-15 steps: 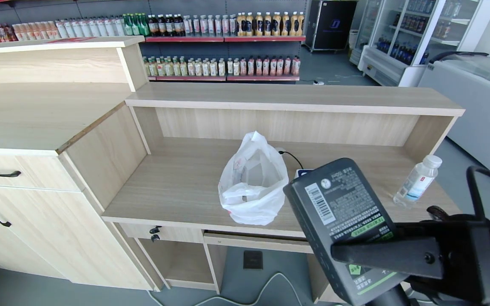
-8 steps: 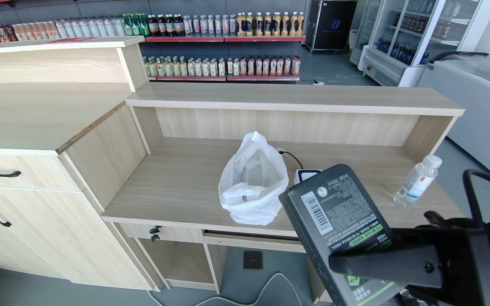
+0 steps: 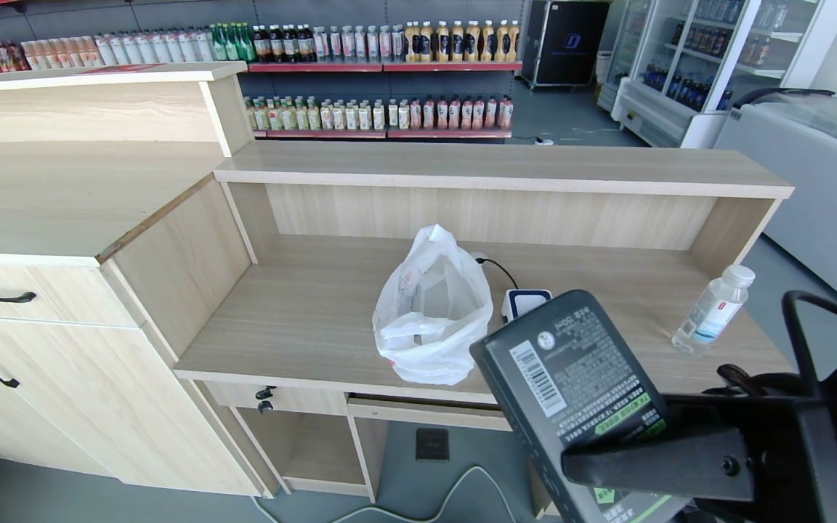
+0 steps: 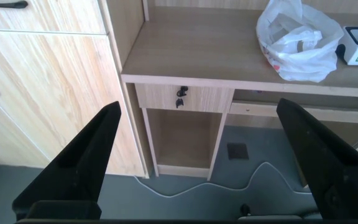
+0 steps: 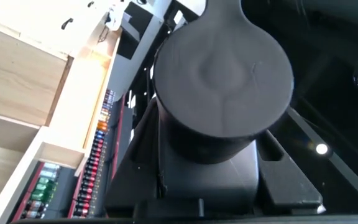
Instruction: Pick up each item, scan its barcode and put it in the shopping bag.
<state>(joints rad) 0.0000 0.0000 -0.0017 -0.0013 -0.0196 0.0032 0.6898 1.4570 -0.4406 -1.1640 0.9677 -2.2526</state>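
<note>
A shop with drink shelves and coolers lies behind a pale wooden tabletop (image 3: 302, 319). On it the white shopping bag (image 3: 429, 319) stands with its mouth open. A small scanner (image 3: 524, 301) sits just beside the bag, on its right. A water bottle (image 3: 713, 309) stands well apart at the far right.

The right hand (image 3: 651, 454) is clamped on a dark container (image 3: 571, 378), held above the front edge of the tabletop. The container's long axis slants up and away from the hand, and its free end is over the spot just in front of the scanner. Its barcode (image 3: 535, 368) faces up towards the head camera, not down at the scanner. The label probably has to be turned towards the scanner before the short carry left to the bag.

The left hand (image 4: 194, 186) hangs low in front of the tabletop, fingers apart and holding nothing. It is the farther of the two from the scanner.
</note>
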